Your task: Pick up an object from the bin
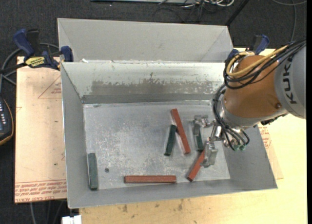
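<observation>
My gripper [205, 139] hangs low over the right part of the bin floor, open, with one metal finger [199, 121] farther back and the other [211, 154] nearer the front. A short dark green bar [199, 141] lies on the floor between them; I cannot tell whether either finger touches it. A red-brown bar [196, 166] lies slanted just in front, its upper end beside the near finger. Left of the gripper, a long red-brown bar [180, 131] lies next to another dark green bar [170, 140].
A red-brown bar [150, 179] lies flat along the front wall. A green bar [92, 171] sits in the front left corner. The arm with its orange cover and cables overhangs the bin's right side.
</observation>
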`<state>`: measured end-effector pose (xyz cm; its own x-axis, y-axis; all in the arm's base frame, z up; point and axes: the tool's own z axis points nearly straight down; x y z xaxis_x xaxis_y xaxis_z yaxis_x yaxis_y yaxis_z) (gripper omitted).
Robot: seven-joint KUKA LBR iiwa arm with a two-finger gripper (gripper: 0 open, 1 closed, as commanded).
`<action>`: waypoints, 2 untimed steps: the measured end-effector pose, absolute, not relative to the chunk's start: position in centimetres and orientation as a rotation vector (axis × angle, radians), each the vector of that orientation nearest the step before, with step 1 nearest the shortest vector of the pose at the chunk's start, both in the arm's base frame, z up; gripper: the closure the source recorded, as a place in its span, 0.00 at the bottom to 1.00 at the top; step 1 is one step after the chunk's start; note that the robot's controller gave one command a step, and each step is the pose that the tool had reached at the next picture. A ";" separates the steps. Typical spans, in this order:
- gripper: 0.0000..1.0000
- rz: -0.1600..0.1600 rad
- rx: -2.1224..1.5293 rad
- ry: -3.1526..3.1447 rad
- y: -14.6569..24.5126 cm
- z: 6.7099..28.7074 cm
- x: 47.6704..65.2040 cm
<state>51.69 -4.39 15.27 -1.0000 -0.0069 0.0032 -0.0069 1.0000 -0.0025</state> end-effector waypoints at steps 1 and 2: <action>0.00 0.000 0.147 -3.154 -6.3 7.0 48.7; 1.00 0.000 0.150 -3.144 -6.3 7.2 48.5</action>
